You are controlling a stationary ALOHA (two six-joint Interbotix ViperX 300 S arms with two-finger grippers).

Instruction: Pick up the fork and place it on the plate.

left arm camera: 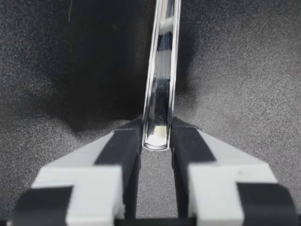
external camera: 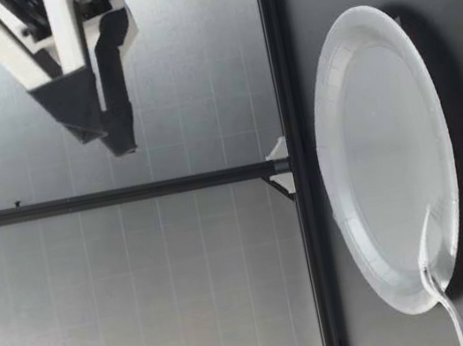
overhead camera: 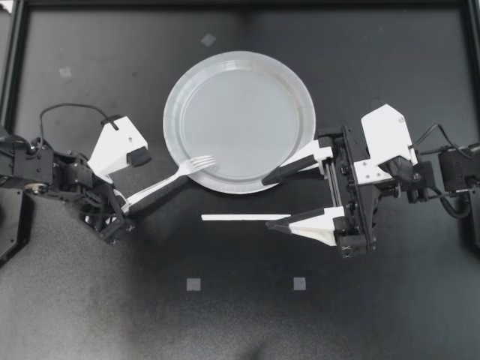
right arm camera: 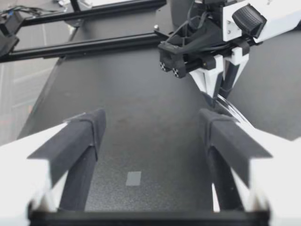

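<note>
A silver fork [overhead camera: 196, 163] rests its tines on the near left rim of the white plate [overhead camera: 240, 71]. My left gripper [overhead camera: 161, 186] is shut on the end of its handle. In the left wrist view the handle [left arm camera: 161, 84] runs straight ahead from between the black pads [left arm camera: 123, 155] just above the dark table. My right gripper [overhead camera: 267, 202] stands open at the plate's right front edge, with nothing between its fingers [right arm camera: 84, 141]. The low view shows the fork [external camera: 432, 258] lying over the plate's rim [external camera: 337, 163].
A flat white strip [overhead camera: 244, 217] lies on the table in front of the plate, its end by my right gripper's near finger. Small grey squares [overhead camera: 193, 283] mark the mat. In the low view a gripper [external camera: 94, 81] hangs high above the table.
</note>
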